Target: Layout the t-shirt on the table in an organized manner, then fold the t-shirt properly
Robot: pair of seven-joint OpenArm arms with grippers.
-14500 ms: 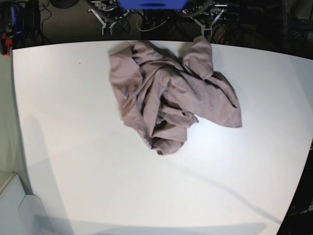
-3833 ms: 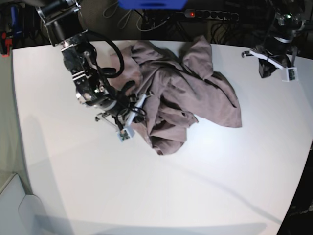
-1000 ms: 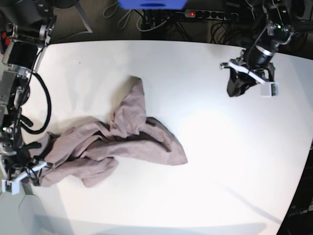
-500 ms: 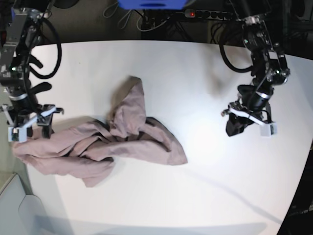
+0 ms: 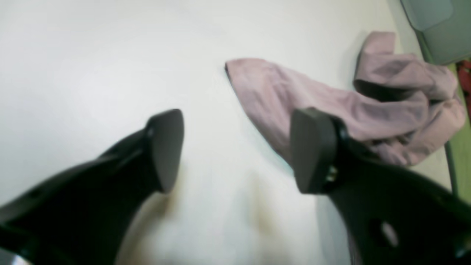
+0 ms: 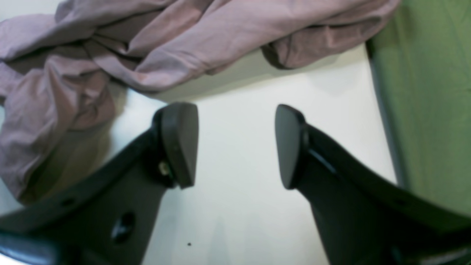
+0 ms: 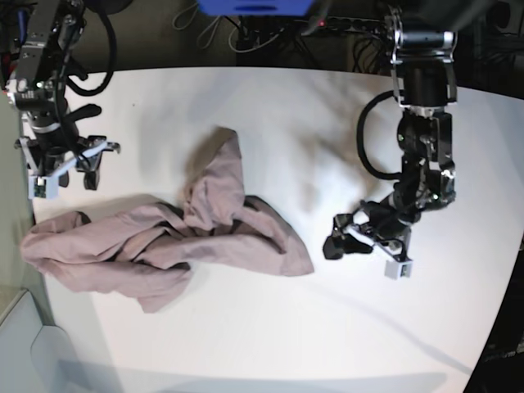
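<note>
The mauve t-shirt (image 7: 172,241) lies crumpled on the left half of the white table (image 7: 246,352), with one sleeve-like flap pointing to the back. My right gripper (image 7: 74,174) is open and empty, behind the shirt's left end; in the right wrist view the gripper (image 6: 235,145) is over bare table (image 6: 239,221) with the shirt (image 6: 184,48) just beyond its fingertips. My left gripper (image 7: 344,235) is open and empty, right of the shirt's right corner. In the left wrist view the gripper (image 5: 239,151) faces the shirt (image 5: 331,99), whose corner lies past the fingertips.
The table's left edge runs close to the shirt's left end, with green floor (image 6: 423,92) beyond it. A grey object (image 7: 24,344) sits off the table's front left corner. Cables and a power strip (image 7: 352,24) lie behind the table's back edge.
My right gripper has let go of the shirt's left end and moved back away from it. My left gripper has moved down and left across the table toward the shirt's right corner.
</note>
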